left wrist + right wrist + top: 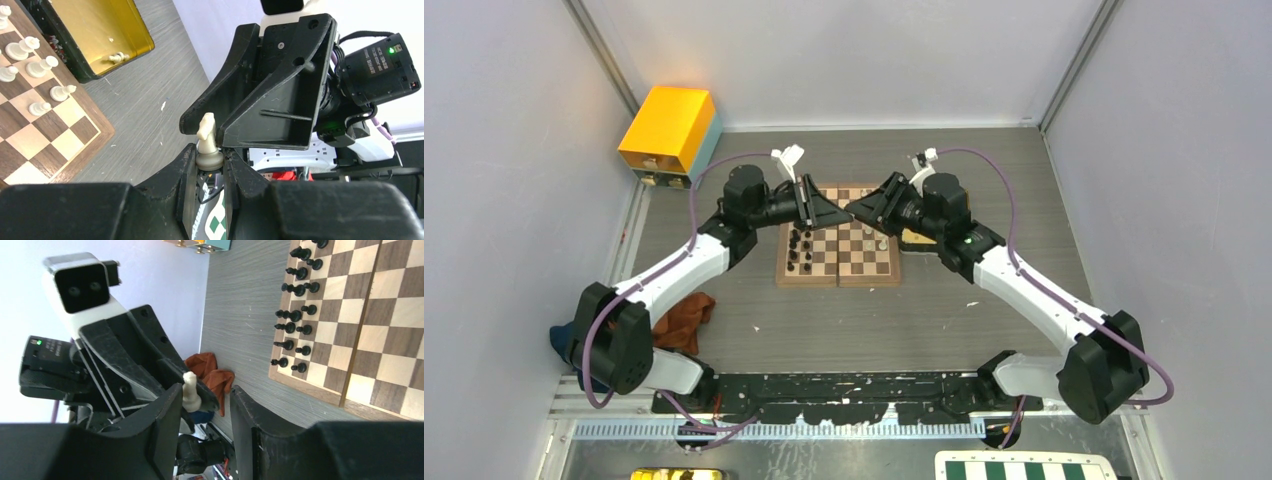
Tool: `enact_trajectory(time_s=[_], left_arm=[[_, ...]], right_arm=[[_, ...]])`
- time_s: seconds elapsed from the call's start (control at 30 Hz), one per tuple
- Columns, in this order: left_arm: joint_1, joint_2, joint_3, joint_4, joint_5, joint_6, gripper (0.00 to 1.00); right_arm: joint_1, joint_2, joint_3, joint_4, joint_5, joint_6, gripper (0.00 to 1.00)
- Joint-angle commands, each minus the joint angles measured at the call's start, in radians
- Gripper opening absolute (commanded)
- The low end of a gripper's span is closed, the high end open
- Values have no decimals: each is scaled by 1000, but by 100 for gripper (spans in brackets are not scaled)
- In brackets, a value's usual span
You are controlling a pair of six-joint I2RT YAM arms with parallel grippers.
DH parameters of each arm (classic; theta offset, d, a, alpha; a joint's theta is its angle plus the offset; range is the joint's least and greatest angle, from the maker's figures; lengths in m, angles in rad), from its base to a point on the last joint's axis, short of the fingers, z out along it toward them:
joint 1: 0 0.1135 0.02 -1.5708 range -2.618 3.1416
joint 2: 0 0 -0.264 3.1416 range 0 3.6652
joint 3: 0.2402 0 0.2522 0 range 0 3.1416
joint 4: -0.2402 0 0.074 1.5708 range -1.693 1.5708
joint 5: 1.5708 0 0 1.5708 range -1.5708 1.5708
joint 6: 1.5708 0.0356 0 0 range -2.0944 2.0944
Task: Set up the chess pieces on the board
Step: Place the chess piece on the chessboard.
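**Handover over the board.** At centre frame in the top view, your left gripper [210, 161] pinches the base of a cream-white knight-shaped chess piece [206, 132] above the small square wooden chessboard [849, 265]. Your right gripper [206, 391] stands spread beside it. If you release early, the knight probably falls on the middle of the board.

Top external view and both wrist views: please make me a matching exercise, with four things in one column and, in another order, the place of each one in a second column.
Things
1. white knight
2. black pieces
3. orange cloth
4. gold tray

Places
A. on the table, beside the left arm
B. beside the board, with a white piece lying inside
C. held in the left claw
D. on the board, in two rows along one edge

Pairs: 1-C, 2-D, 3-A, 4-B
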Motion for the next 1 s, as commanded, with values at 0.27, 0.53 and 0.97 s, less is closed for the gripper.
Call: enact_trajectory(time_s=[0.27, 0.53, 0.97], left_arm=[[29, 0, 127, -148, 276, 129, 0], [29, 48, 143, -229, 440, 195, 0], [29, 62, 149, -275, 532, 248, 0]], right_arm=[[-30, -112, 108, -202, -26, -182, 47], [-56, -158, 126, -251, -132, -190, 47], [-57, -165, 86, -250, -301, -146, 39]])
